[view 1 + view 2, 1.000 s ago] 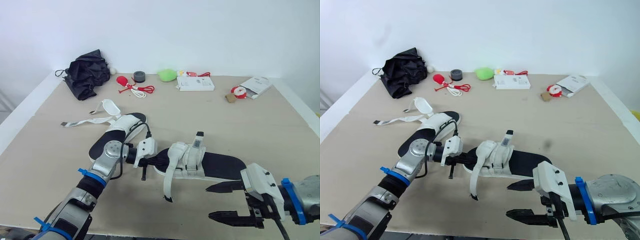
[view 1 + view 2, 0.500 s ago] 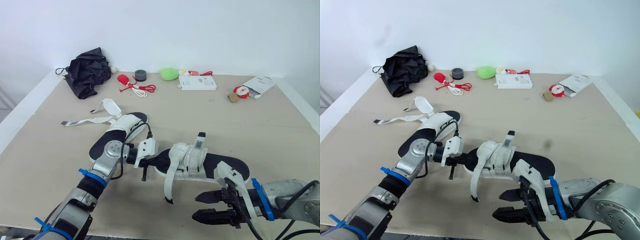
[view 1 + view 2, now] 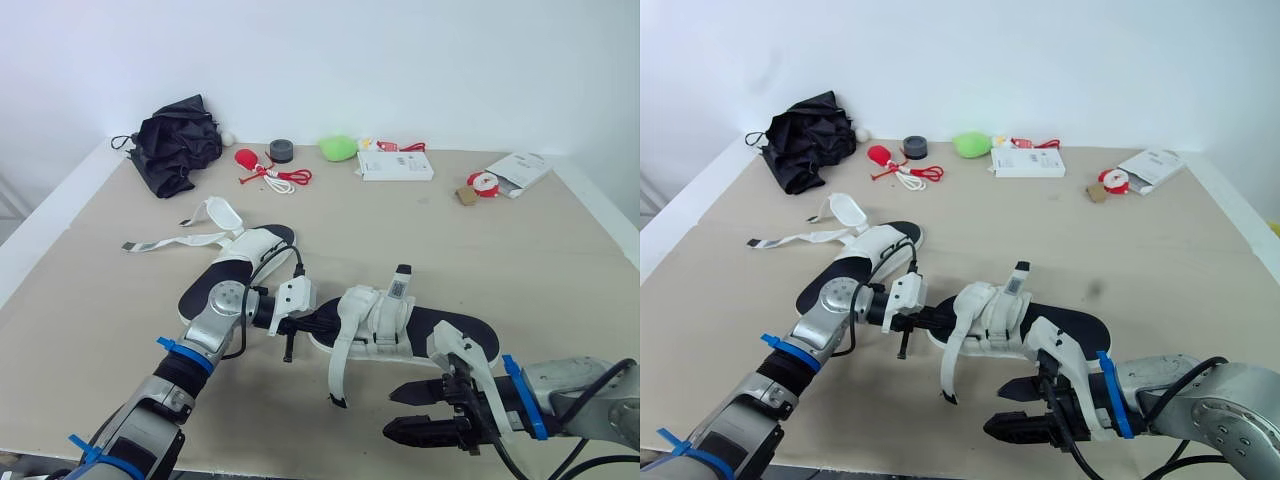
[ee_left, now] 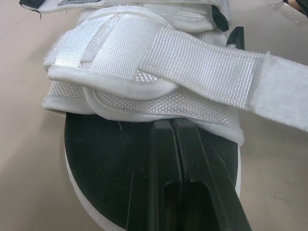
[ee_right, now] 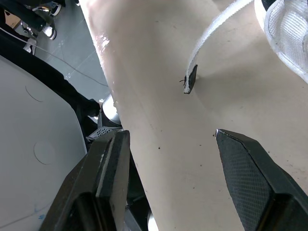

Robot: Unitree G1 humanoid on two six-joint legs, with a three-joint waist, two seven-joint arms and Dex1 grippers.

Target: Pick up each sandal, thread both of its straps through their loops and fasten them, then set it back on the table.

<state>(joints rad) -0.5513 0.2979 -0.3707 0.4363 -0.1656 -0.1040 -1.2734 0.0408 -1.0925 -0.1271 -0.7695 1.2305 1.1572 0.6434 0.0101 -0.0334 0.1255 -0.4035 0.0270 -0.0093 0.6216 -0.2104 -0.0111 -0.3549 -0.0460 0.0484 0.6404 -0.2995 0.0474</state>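
The worktop (image 3: pixel 520 250) fills most of the frame. Odds and ends sit along its far edge at the top, well apart from the work, so the lower centre is free for handling.

The sandal in hand (image 3: pixel 447 326) lies flat at lower centre, toe toward the left of the frame and heel toward the right. Its white upper is bunched over the front of the black footbed. Judging by that, it has not been lifted; it is being steadied where it lies. The second sandal (image 3: pixel 248 252) rests at centre left, just beyond the left arm. Its unfastened straps trail toward the left edge, so it looks like it is waiting its turn.

The left gripper (image 3: pixel 300 322) meets the toe of the nearer sandal. The left wrist view shows its fingers (image 4: pixel 168 159) pressed together with nothing between them. They lie on the footbed, just under the front strap, and seem placed to pin the shoe so that pulling a strap will not drag it.

The right gripper (image 3: pixel 389 411) hovers at lower right, over the near edge, fingers spread wide and holding nothing. It points at the loose strap (image 3: pixel 335 365), which droops from the upper onto the worktop. The dark tip of the strap (image 5: pixel 190 79) is a sensible place to pinch before threading.
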